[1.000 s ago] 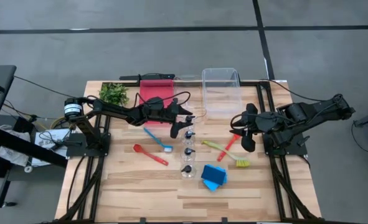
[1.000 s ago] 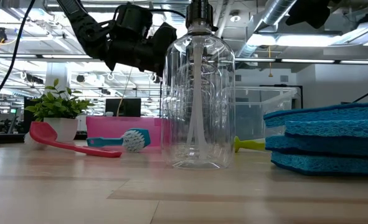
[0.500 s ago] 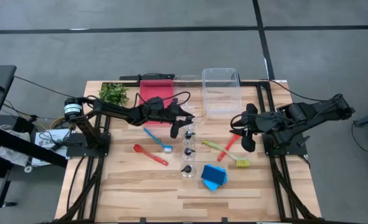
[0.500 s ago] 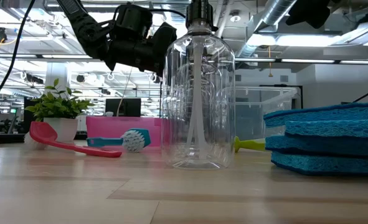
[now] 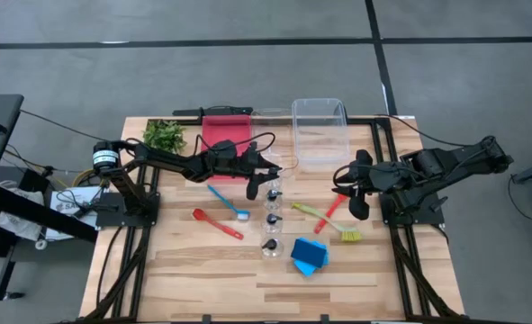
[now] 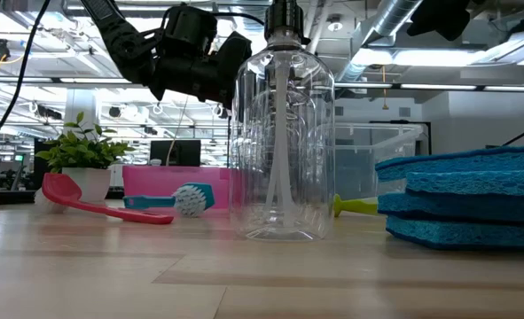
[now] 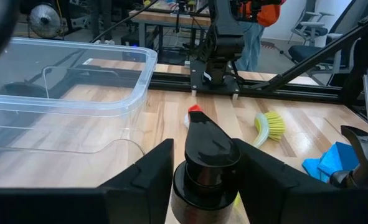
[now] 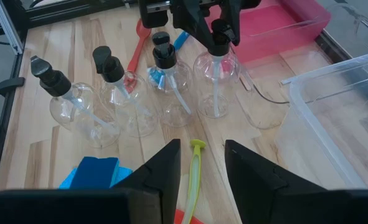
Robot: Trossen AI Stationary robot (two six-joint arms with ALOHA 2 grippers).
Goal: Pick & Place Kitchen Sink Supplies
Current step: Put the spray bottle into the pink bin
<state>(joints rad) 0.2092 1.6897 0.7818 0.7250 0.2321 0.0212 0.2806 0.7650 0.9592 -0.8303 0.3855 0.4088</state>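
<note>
Several clear bottles with black pump caps stand upright in a row down the table's middle [image 5: 271,216] [image 8: 124,106]. My left gripper [image 5: 267,183] [image 7: 203,149] is shut on the farthest bottle [image 8: 215,81]. A red spoon [image 5: 218,223] and a blue brush [image 5: 229,202] lie left of the row. A yellow-green brush [image 5: 329,222] and a red utensil [image 5: 334,209] lie to its right. Stacked blue sponges [image 5: 309,255] rest near the front. My right gripper [image 5: 356,193] [image 8: 202,180] hangs open above the right-hand brushes, holding nothing. My left gripper pinches the far bottle at the black collar under its pump head [image 7: 190,186], one finger on either side. The fingers come nearly level from the table's left. The bottle stands upright with its base on the table [image 8: 216,112].
A clear bin [image 5: 320,135] stands at the back, right of centre, close behind the held bottle. A red bin [image 5: 227,133] and a leafy plant [image 5: 165,135] sit at the back left. Bare wood lies along the near edge [image 5: 202,279].
My left gripper has shut on the far bottle's black collar while the arm kept its place. The bottle stands where it was.
</note>
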